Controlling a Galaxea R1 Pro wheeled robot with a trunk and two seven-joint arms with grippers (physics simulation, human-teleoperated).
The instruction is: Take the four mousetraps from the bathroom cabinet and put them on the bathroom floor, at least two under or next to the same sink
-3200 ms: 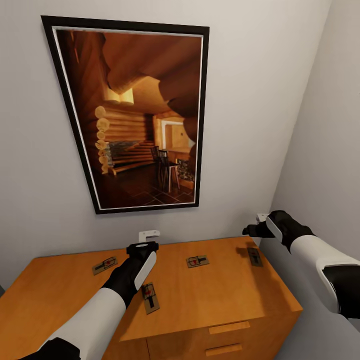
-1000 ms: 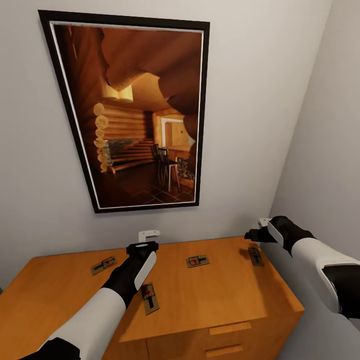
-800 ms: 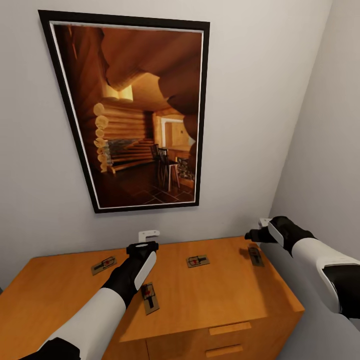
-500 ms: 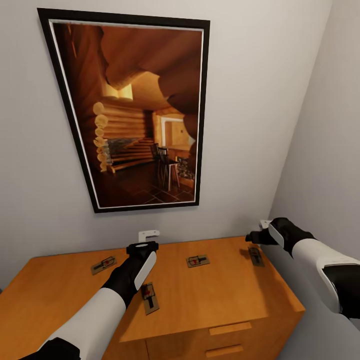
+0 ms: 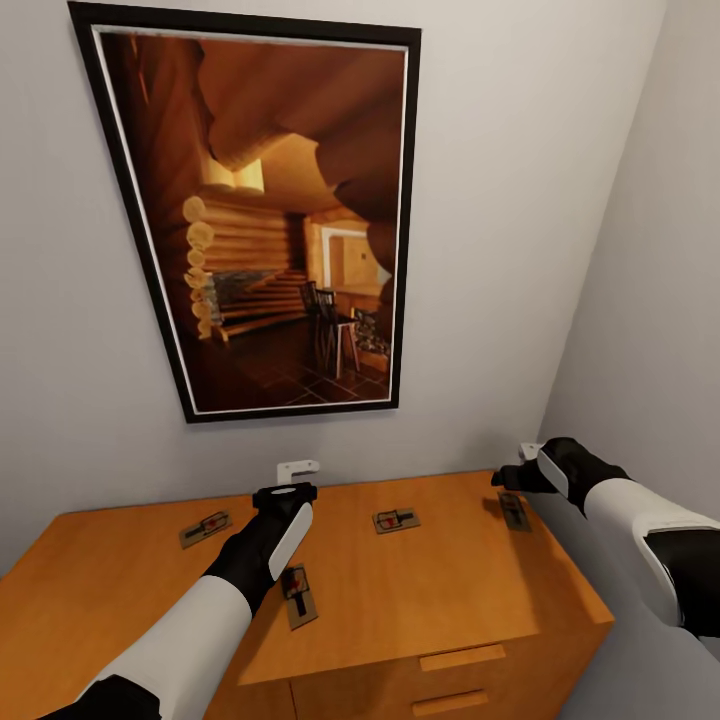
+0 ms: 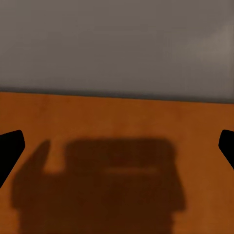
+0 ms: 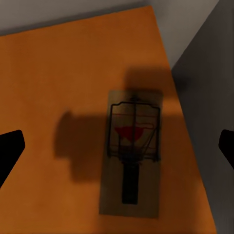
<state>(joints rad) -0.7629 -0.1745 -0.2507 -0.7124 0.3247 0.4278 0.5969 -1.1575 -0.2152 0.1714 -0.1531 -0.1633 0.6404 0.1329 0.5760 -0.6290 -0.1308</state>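
Head view, listed largest to smallest.

- Framed picture point(image 5: 270, 215): log-cabin interior, black frame, hung on grey wall above cabinet. Not part of the task.
- Cabinet point(image 5: 420, 590): orange-brown wood, flat top, bar handles on front panels, set in a corner against two walls.
- Left gripper point(image 5: 284, 492): held above cabinet top near back wall, between two traps. Fingertips at far edges of left wrist view, spread wide, nothing between them but bare wood and shadow.
- Right gripper point(image 5: 508, 478): poised over far right edge of cabinet top, above one trap. Right wrist view: fingertips wide apart, empty, trap centred between them.
- Mousetraps, four, all flat on cabinet top, well apart: far left point(image 5: 205, 527); front, just beside left forearm point(image 5: 299, 594); middle rear point(image 5: 395, 519); right edge, by side wall point(image 5: 514, 511), also point(image 7: 130, 157) with wire and red spot clear.

Progress, judged: nothing lifted, nothing on bathroom floor. First pick apparently being lined up on right-edge trap; all four transfers and sink placement left.
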